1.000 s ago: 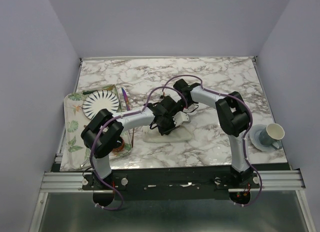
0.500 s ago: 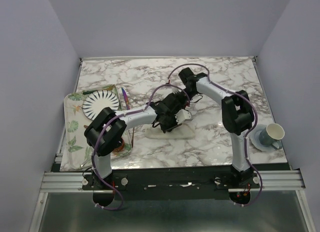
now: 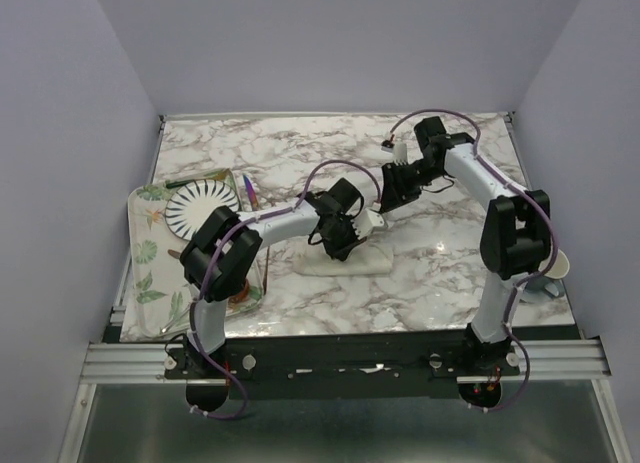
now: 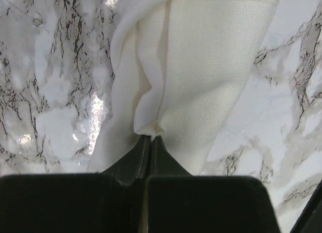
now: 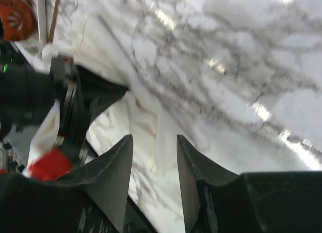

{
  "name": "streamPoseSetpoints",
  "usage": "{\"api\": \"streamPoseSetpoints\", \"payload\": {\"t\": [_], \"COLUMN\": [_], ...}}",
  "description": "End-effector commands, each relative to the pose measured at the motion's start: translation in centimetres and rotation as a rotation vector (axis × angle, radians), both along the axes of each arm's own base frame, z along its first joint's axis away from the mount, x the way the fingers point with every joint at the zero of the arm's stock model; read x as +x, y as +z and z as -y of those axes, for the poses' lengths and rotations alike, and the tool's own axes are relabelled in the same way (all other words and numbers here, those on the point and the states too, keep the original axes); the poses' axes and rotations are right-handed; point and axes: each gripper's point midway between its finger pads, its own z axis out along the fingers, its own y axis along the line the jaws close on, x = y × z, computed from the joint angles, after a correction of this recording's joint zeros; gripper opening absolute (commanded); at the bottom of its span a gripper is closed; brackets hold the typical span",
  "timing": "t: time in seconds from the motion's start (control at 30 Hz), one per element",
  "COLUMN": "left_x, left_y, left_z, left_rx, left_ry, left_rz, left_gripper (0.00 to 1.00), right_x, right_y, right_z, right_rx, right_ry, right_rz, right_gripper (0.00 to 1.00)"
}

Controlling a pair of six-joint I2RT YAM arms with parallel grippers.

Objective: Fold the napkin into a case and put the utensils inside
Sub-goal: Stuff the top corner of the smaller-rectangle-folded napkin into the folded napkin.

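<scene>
The cream napkin (image 3: 350,262) lies folded into a long strip on the marble table, in front of the arms. My left gripper (image 3: 345,245) is over its middle. In the left wrist view its jaws are shut, pinching a bunched fold of the napkin (image 4: 201,67) at the tips (image 4: 151,136). My right gripper (image 3: 388,197) hangs above the table behind and to the right of the napkin. It is open and empty (image 5: 153,140), with the napkin (image 5: 146,112) below it. The purple-blue utensil (image 3: 247,195) lies at the tray's right edge. I can make out the copper fork's handle by the tray, beside my left arm.
A leaf-patterned tray (image 3: 145,253) sits at the left with a black-and-white striped plate (image 3: 202,207) and an orange object (image 3: 240,295) near its front corner. A cup on a saucer (image 3: 540,273) stands at the right edge, beside the right arm.
My right gripper has drawn away from the napkin, up and toward the back right, now open and empty. My left gripper stays on the napkin, shifted slightly right.
</scene>
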Motion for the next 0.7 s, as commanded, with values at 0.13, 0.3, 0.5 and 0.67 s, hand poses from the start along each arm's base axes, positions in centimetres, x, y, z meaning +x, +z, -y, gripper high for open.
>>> {"api": "streamPoseSetpoints", "payload": {"t": [0.13, 0.3, 0.5, 0.67], "left_x": [-1.4, -0.9, -1.1, -1.0], "left_y": [-3.6, -4.5, -5.1, -5.2], "left_z": [-1.8, -2.2, -2.7, -3.0], "left_rx": [0.074, 0.086, 0.092, 0.092], "left_ry": [0.078, 0.133, 0.163, 0.175], "left_rz": [-0.254, -0.321, -0.341, -0.340], "left_gripper": [0.01, 0.01, 0.01, 0.01], "right_x": [-3.5, -5.2, -5.8, -7.4], "right_y": [1.5, 0.3, -2.1, -3.7], "right_z": [4.1, 3.2, 1.4, 0.8], "right_rx": [-0.079, -0.210, -0.280, -0.305], "right_ry": [-0.014, 0.067, 0.106, 0.143], "right_rz": [0.213, 0.432, 0.467, 0.497], "right_gripper": [0.47, 0.50, 0.54, 0.57]}}
